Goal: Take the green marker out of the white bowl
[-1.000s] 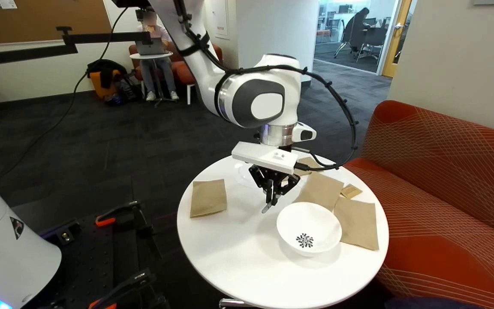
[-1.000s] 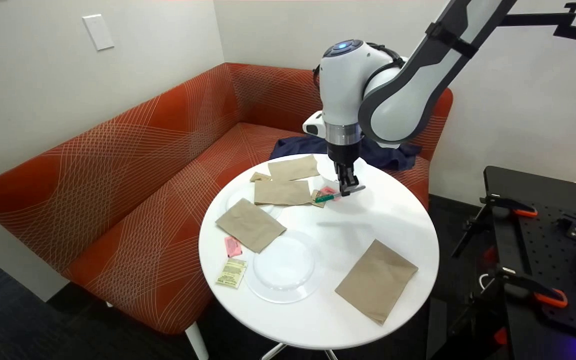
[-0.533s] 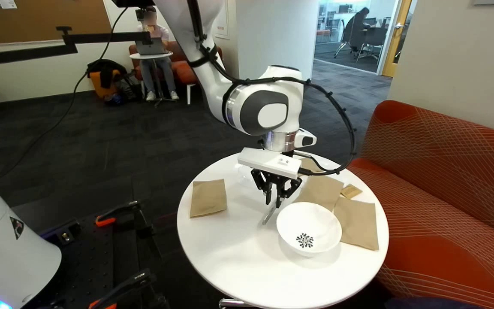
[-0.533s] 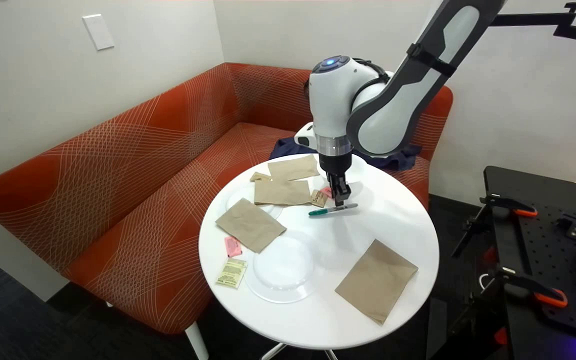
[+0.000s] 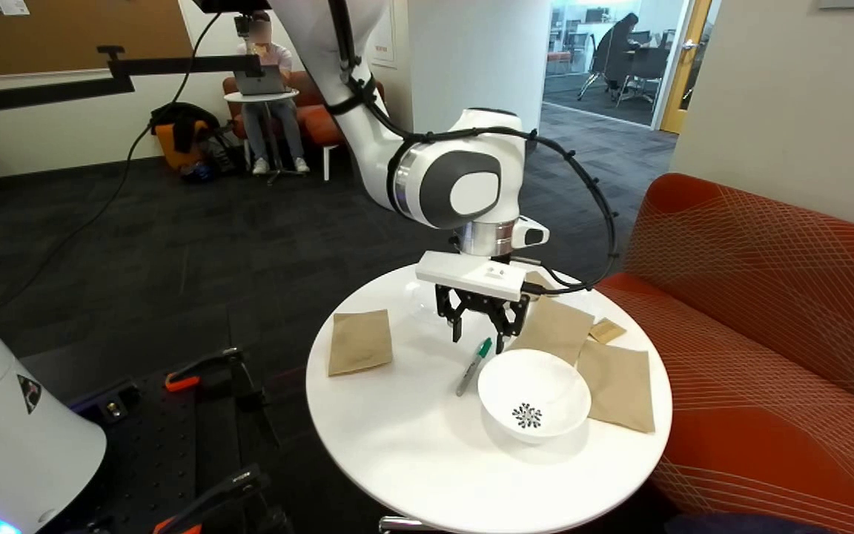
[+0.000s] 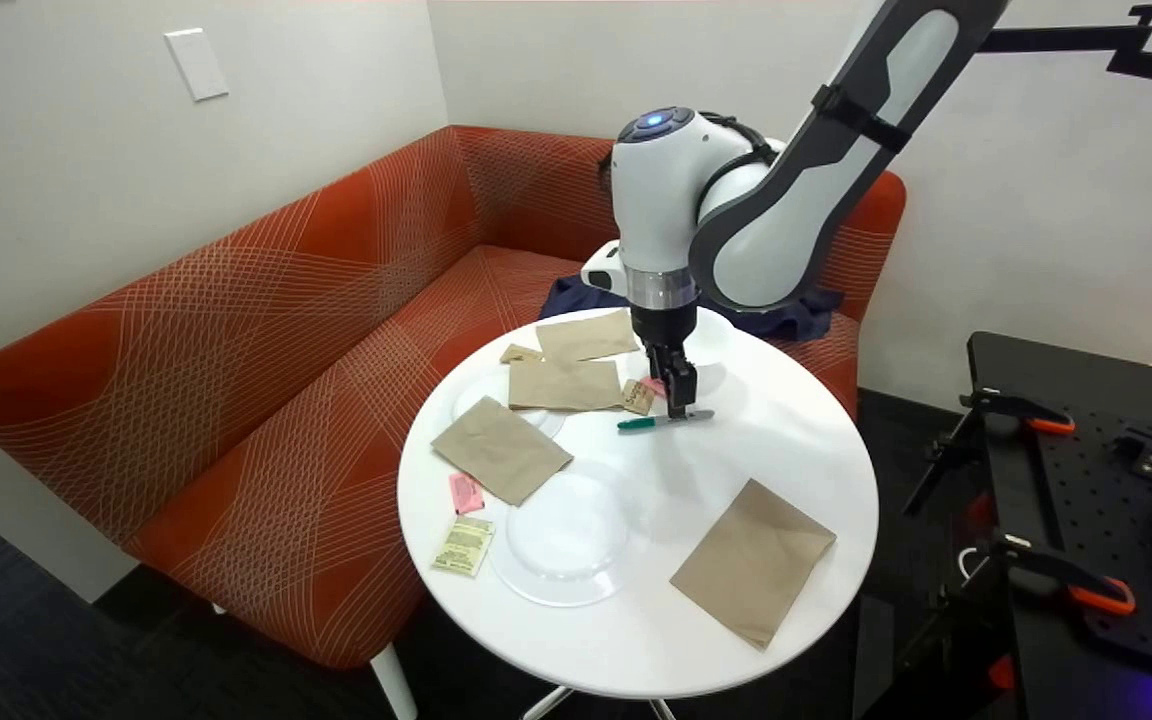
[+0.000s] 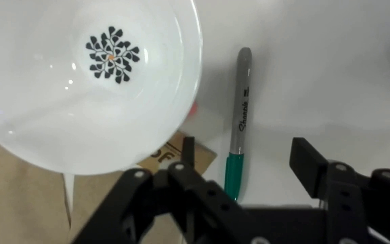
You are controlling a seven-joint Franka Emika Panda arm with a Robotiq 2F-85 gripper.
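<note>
The green marker (image 7: 241,112), grey-bodied with a green cap, lies flat on the white table beside the white bowl (image 7: 80,112), outside its rim. My gripper (image 7: 244,149) is open around the cap end, one finger on each side and both apart from the marker. One finger (image 7: 188,149) is close to the bowl's edge. In an exterior view the gripper (image 5: 478,340) stands just over the marker (image 5: 474,367), left of the bowl (image 5: 560,389), which holds only a dark printed pattern. In an exterior view the marker (image 6: 642,423) is partly covered by the fingers.
Several tan paper squares lie on the round table (image 6: 786,430), one of them (image 6: 754,562) near its edge. A clear plate (image 6: 568,540), a yellow packet (image 6: 464,546) and a pink packet (image 6: 466,493) are there too. The red sofa (image 6: 336,350) borders the table.
One second ago my gripper was shut on the marker above the table. It has come down and opened, and the marker now rests on the tabletop.
</note>
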